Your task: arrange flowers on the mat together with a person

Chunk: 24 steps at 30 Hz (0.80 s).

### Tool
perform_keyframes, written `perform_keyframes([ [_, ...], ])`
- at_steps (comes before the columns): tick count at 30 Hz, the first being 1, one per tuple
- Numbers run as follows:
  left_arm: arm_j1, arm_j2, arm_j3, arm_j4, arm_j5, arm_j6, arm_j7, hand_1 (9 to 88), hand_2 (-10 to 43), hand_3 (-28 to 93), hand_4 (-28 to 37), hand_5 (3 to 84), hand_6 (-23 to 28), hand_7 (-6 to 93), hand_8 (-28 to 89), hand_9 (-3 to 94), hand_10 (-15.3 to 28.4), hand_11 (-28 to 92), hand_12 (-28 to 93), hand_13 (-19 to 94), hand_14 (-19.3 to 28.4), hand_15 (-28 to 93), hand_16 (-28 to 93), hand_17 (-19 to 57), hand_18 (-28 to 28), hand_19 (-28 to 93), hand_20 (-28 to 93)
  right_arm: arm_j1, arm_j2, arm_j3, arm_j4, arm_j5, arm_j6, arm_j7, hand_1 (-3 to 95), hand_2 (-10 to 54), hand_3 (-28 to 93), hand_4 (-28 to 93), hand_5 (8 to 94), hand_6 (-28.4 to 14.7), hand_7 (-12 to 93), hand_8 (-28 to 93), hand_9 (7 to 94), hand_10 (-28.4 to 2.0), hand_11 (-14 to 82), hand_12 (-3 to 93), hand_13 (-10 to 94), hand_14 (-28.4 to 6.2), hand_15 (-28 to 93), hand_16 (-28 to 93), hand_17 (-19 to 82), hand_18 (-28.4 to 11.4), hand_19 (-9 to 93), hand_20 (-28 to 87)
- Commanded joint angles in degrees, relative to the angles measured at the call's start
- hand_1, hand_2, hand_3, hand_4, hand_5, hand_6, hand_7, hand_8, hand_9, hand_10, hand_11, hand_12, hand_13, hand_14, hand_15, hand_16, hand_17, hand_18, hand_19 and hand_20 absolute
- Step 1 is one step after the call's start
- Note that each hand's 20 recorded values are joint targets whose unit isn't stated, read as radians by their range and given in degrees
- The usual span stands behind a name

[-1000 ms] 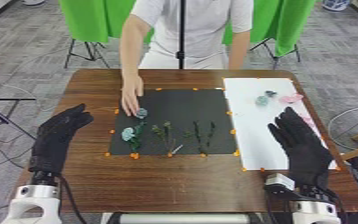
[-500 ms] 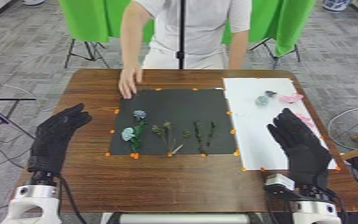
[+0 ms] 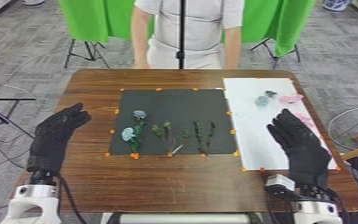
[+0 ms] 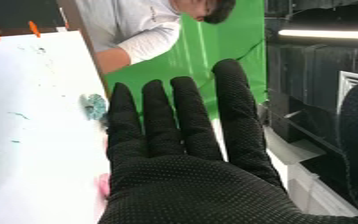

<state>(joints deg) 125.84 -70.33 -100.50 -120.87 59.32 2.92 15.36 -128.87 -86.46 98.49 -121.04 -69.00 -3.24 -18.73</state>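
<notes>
In the head view my left hand (image 3: 62,130) is held over the table's left side with straight fingers, and my right hand (image 3: 297,139) is over the white sheet (image 3: 255,130), open and holding nothing. On the dark mat (image 3: 171,102) lie a blue flower (image 3: 140,114), a light blue flower (image 3: 128,132) with leafy stems, and several green stems (image 3: 199,137). Pale green (image 3: 262,101) and pink (image 3: 291,98) flowers rest on the sheet's far right part. In the right wrist view my right hand (image 4: 189,182) has straight fingers, beside a green flower (image 4: 95,106) and a pink one (image 4: 103,184).
A person stands across the table (image 3: 171,182), both arms down at its far edge. Orange markers line the mat and the sheet. A dark vertical pole (image 3: 182,30) rises at the far side before green cloth (image 3: 282,25).
The person's hand has drawn back from beside the blue flower, over the mat's left edge, to the far side. The flower has stayed on the mat. Both my hands have kept still.
</notes>
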Motion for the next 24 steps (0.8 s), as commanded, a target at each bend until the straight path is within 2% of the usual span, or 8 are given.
perform_keyframes([
  [1,0.14,0.77,0.61,0.49,-0.33,0.62,-0.07,30.6,-1.0,65,-15.6,51.0,2.2,15.3,-7,48.1,12.9,19,14,37,17.4,19,4,7.1,12.9,10,23,1.14,2.17,3.74,0.32,-7.53,0.23,-1.23,11.0,-3.9,81,-19,44.3,-0.8,11,-9,37.2,-15.0,3.6,10.5,29,-12.6,8,15,20,-13.0,5,29],
  [6,0.97,1.07,0.53,0.21,-0.94,1.60,0.00,30.6,-0.9,65,-15.5,51.0,2.2,15.2,-7,48.2,12.9,19,14,37,17.5,19,4,7.2,12.9,10,23,4.46,10.58,7.24,-0.53,-23.52,13.06,3.96,20.3,-6.8,79,-19,41.4,-1.2,13,-9,41.3,-15.1,6.5,15.0,38,-12.1,12,16,26,-12.4,20,37],
  [9,0.59,1.41,0.72,0.36,-0.98,1.44,0.01,30.6,-0.9,65,-15.5,51.0,2.2,15.3,-7,48.2,12.9,19,14,37,17.3,19,4,7.1,12.9,10,23,7.67,16.03,10.08,-1.09,-44.97,13.81,15.60,23.1,-8.2,77,-19,41.7,-1.7,14,-9,43.8,-15.2,10.4,18.3,47,-12.6,14,18,29,-13.1,32,40],
  [11,0.44,1.59,0.73,0.34,-0.77,1.25,-0.10,30.6,-0.9,65,-15.5,51.0,2.3,15.3,-7,48.2,12.9,19,14,37,17.3,19,4,7.1,12.9,10,23,9.52,19.97,10.82,-0.20,-56.87,13.41,20.48,24.7,-9.3,74,-19,42.6,-1.8,14,-9,45.5,-17.8,11.7,19.2,52,-13.4,17,21,32,-14.2,41,39],
  [13,0.27,1.78,0.88,0.39,-0.97,1.48,-0.10,30.5,-0.9,65,-15.5,51.0,2.3,15.3,-7,48.2,12.9,19,14,37,17.3,19,4,7.1,12.9,10,23,11.29,22.78,11.78,0.46,-60.50,9.93,23.55,25.7,-9.5,71,-19,46.0,-1.7,14,-9,50.9,-19.0,13.3,19.3,60,-13.9,24,21,37,-15.5,51,40],
  [17,0.62,1.88,0.97,0.18,-1.13,1.94,0.19,30.5,-0.9,65,-15.5,51.0,2.3,15.2,-7,48.1,12.9,19,14,37,17.3,19,4,7.1,12.9,10,23,17.81,29.21,10.63,2.02,-67.94,-7.68,32.68,26.6,-9.5,69,-21,47.5,-1.6,12,-8,56.8,-19.9,13.1,18.3,66,-14.0,29,21,41,-16.9,57,39],
  [19,0.57,1.81,0.96,0.15,-0.93,1.93,-0.05,30.6,-0.9,65,-15.6,50.9,2.2,15.2,-7,48.1,12.9,19,14,37,17.3,19,4,7.1,12.9,10,23,19.88,32.06,9.27,4.99,-70.02,-8.79,32.41,27.4,-9.5,68,-21,47.3,-1.5,11,-8,58.0,-19.7,12.4,17.5,67,-13.5,29,20,43,-16.5,58,38],
  [24,0.85,1.64,0.85,0.03,-0.98,2.01,0.12,30.5,-0.8,65,-15.5,50.9,2.0,15.3,-7,48.1,12.8,19,14,37,17.4,19,4,7.1,12.9,10,23,25.93,36.34,3.71,11.26,-73.56,-9.96,34.62,32.0,-9.5,65,-22,51.9,-1.3,10,-8,70.5,-17.4,13.3,16.4,84,-8.6,29,21,62,-11.2,63,36],
])
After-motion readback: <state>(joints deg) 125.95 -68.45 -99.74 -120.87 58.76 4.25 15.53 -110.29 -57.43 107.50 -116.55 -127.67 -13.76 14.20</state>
